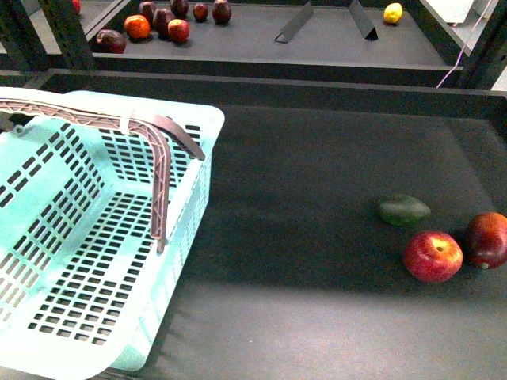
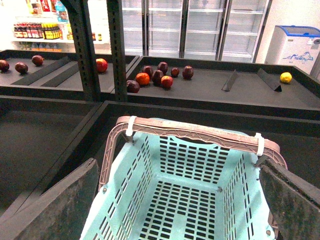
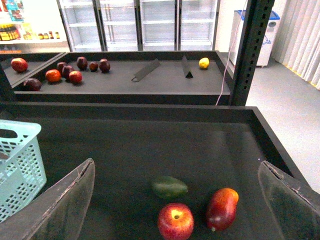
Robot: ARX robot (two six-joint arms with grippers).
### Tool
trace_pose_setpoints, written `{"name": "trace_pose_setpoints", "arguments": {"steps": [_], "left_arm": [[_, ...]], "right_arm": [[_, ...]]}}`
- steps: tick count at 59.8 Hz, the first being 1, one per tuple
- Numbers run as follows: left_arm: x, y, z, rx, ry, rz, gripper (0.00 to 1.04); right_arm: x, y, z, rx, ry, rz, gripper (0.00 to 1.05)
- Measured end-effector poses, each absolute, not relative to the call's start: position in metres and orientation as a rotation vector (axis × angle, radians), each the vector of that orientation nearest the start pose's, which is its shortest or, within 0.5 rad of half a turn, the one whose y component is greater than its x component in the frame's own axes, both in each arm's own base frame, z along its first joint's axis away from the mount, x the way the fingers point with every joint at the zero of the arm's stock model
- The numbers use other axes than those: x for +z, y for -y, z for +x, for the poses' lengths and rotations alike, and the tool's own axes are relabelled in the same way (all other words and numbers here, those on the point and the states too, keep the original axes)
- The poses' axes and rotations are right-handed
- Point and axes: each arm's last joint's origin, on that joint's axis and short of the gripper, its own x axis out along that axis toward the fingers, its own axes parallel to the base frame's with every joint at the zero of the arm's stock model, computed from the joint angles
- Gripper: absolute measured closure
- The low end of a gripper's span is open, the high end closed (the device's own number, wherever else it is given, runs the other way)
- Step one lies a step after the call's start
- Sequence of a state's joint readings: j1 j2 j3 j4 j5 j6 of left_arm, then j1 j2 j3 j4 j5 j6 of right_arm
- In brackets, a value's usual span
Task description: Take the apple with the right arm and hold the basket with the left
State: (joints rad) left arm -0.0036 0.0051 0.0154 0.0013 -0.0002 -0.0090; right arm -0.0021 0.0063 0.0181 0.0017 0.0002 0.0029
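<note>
The front view shows neither arm. At the left of its frame the basket (image 1: 119,158) fills the space from the upper left to the bottom edge, its brownish handle (image 1: 162,174) arching over the open, empty inside. In the lower right of that frame the apple (image 1: 432,256) lies on the dark shelf (image 1: 301,261). The green fruit (image 1: 403,210) is just above and left of it, and the darker apple (image 1: 487,240) sits against its right side at the frame's edge.

Only the wrist views show the grippers. The left gripper (image 2: 177,167) looks down into the basket (image 2: 190,165). Its jaws are spread wide, about as wide as the handle (image 2: 195,131) beyond them, and they grip nothing. Whether a finger touches the handle cannot be told.

The right gripper (image 3: 176,164) is tilted down toward the three fruits, jaws likewise wide apart and empty. The apple (image 3: 175,221) lies between the fingers (image 3: 60,205), clear of both. The green fruit (image 3: 169,187) and the darker apple (image 3: 222,208) lie close beside it.
</note>
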Motion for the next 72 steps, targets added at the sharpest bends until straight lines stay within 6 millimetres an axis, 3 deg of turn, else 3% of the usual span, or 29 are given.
{"name": "trace_pose_setpoints", "arguments": {"steps": [21,23,27,32,45,54,61,67,72], "left_arm": [[0.169,0.000,0.097,-0.003,0.012,-0.009,0.07],[0.168,0.000,0.097,0.033,-0.014,-0.020,0.07],[0.166,0.001,0.100,0.289,-0.227,-0.087,0.07],[0.168,0.000,0.112,0.471,-0.260,-0.140,0.07],[0.193,-0.001,0.177,0.376,-0.278,-0.464,0.07],[0.192,-0.006,0.228,0.304,-0.364,-0.726,0.07],[0.183,-0.012,0.279,0.306,-0.432,-1.016,0.07],[0.181,-0.002,0.314,0.282,-0.468,-1.125,0.07],[0.184,0.006,0.328,0.265,-0.478,-1.157,0.07]], "right_arm": [[0.169,0.000,0.097,-0.002,0.014,0.003,0.09],[0.169,0.000,0.097,-0.002,0.014,0.002,0.09],[0.169,0.000,0.097,-0.005,0.013,0.003,0.09],[0.169,0.000,0.097,-0.002,0.014,0.003,0.09],[0.169,0.000,0.097,-0.002,0.014,0.003,0.09],[0.169,0.000,0.097,-0.002,0.014,0.003,0.09],[0.169,0.000,0.097,-0.002,0.014,0.003,0.09],[0.169,0.000,0.097,-0.002,0.014,0.003,0.09],[0.169,0.000,0.097,-0.002,0.014,0.002,0.09]]}}
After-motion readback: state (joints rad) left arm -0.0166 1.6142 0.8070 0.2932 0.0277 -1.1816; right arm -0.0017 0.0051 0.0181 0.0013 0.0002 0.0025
